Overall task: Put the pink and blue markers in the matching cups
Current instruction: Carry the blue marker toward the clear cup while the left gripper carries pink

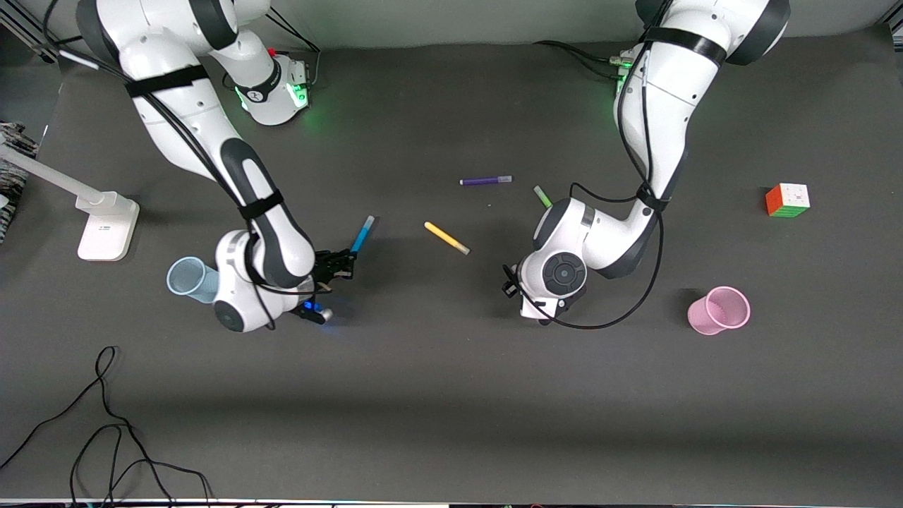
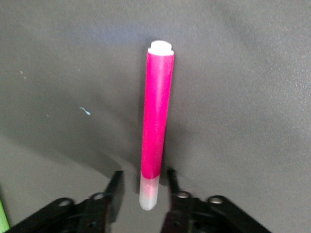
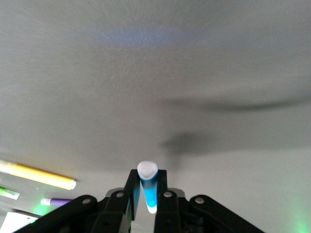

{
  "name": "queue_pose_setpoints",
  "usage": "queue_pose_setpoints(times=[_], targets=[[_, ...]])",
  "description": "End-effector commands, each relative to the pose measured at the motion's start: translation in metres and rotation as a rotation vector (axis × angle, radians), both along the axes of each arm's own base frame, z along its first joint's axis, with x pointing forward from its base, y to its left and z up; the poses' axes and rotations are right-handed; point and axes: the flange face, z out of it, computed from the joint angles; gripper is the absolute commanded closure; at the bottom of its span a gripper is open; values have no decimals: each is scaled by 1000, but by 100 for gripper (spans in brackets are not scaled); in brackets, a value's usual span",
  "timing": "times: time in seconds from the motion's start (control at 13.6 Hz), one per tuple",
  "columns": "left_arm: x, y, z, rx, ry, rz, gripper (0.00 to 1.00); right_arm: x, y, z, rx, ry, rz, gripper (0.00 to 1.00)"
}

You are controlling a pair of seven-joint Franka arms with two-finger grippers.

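Well short of the blue cup (image 1: pixel 190 279), right claw (image 1: pixel 343 264) grips blue marker (image 1: pixel 362 234) by one end, just picked up; left claw (image 2: pixel 144 194) straddles pink marker (image 2: pixel 156 127) on table (image 1: pixel 437 395), unclenched, pink cup (image 1: pixel 719 310) well apart

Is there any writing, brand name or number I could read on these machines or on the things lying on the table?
Nothing can be read for certain.
White lamp base: a small dark mark, too small to read.
Right arm's base: a small dark logo, too small to read.
Pink marker, blue marker, pink cup, blue cup and colour cube: no print shows.
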Motion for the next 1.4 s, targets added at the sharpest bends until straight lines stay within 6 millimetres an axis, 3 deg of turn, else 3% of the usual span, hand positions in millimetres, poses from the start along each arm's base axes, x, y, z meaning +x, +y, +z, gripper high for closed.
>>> queue_pose_setpoints(times=[0.0,0.07,0.22,0.37,0.52,0.74,1.03,1.18,1.33], targets=[[-6,-1,0,-7,11,22,91,8,-28,79,-57,-85,47,100],[-6,-1,1,-10,9,23,100,11,-39,104,-85,-130,68,100],[-3,2,8,-11,9,25,100,11,-66,154,-124,-231,121,100],[8,16,36,-14,10,15,100,15,-103,194,-110,-323,168,100],[28,57,78,-26,77,-24,100,16,-132,228,-111,-399,207,100],[53,133,131,-67,152,-84,100,10,-155,272,-275,-516,324,100],[78,247,176,-187,228,-204,100,-9,-180,290,-300,-673,455,100],[81,293,177,-227,233,-232,100,-26,-199,275,-283,-776,504,100],[84,336,174,-267,219,-241,100,-42,-230,247,-291,-896,560,100]])
